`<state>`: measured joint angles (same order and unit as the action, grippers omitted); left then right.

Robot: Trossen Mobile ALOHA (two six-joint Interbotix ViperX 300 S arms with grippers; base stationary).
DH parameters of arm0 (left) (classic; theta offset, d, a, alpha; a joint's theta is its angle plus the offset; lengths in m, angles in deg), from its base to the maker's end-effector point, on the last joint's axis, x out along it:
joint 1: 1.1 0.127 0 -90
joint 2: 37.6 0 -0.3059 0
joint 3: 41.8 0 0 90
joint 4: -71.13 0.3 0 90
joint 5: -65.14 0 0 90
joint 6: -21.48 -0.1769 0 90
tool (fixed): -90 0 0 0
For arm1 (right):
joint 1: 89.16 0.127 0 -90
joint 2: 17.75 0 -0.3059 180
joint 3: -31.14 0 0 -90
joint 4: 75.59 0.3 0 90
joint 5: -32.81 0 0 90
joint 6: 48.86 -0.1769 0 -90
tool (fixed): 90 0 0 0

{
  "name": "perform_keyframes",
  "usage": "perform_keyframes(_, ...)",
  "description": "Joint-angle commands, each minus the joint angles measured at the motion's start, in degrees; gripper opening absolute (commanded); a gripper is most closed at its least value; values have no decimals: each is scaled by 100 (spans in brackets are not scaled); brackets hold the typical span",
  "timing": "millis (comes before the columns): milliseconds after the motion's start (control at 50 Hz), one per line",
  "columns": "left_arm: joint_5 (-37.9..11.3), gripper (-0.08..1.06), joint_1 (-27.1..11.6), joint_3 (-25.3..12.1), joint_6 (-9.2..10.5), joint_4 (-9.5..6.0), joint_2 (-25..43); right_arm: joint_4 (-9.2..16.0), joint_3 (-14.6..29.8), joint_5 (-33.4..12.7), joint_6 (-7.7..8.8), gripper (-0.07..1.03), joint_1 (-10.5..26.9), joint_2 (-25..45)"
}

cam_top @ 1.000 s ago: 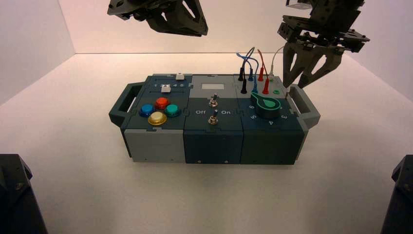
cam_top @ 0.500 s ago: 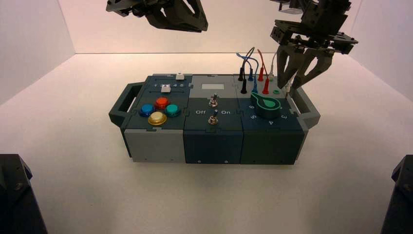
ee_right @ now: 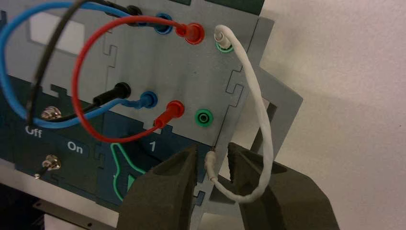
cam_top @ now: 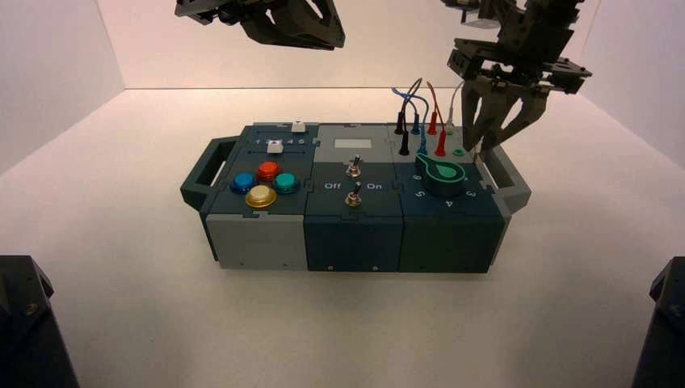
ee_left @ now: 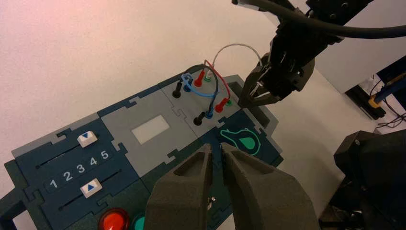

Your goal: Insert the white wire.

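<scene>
Right wrist view: my right gripper point(ee_right: 212, 148) spreads, fingers apart around white wire's point(ee_right: 262, 124) loose plug point(ee_right: 209, 160), near empty front green socket point(ee_right: 204, 118); other plug point(ee_right: 222, 40) sits in rear green socket point(ee_right: 223, 48). Left gripper point(ee_left: 216, 146) idles above box point(cam_top: 353, 194).

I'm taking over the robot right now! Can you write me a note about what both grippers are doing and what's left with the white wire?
Left gripper: waiting above the box, open just a crack, empty.
Right gripper: at the box's right edge, open around the wire's loose plug, with gaps beside it.
White wire: loops up from the far green socket.
Done: that far end is plugged in.
Left: grip the loose plug, then push it into the nearer green socket, which is empty.
</scene>
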<state>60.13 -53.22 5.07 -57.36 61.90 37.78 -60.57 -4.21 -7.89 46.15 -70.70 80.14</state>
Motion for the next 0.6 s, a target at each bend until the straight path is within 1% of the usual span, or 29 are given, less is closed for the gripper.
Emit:
perform_keyframes(20, 53, 12, -18, -149, 0, 0, -62, 26, 88, 26, 18, 34, 18, -9)
perform_keyframes(80, 62, 12, -18, -149, 0, 0, -70, 26, 97, 26, 18, 33, 18, 9)
perform_keyframes(200, 62, 12, -18, -149, -9, 0, -62, 26, 123, 26, 18, 25, 18, 9)
perform_keyframes(300, 88, 12, -18, -141, -9, 0, -62, 26, 123, 26, 18, 16, 18, 18)
perform_keyframes(340, 88, 12, -18, -141, 0, 0, -70, 18, 123, 26, 18, 10, 18, 18)
perform_keyframes(360, 88, 12, -18, -141, 0, 0, -70, 18, 123, 26, 18, 10, 18, 18)
perform_keyframes(500, 114, 12, -18, -149, 0, 0, -62, 18, 141, 26, 18, -2, 18, 44)
perform_keyframes(600, 114, 12, -18, -158, -9, 0, -62, 0, 149, 26, 18, -2, 26, 62)
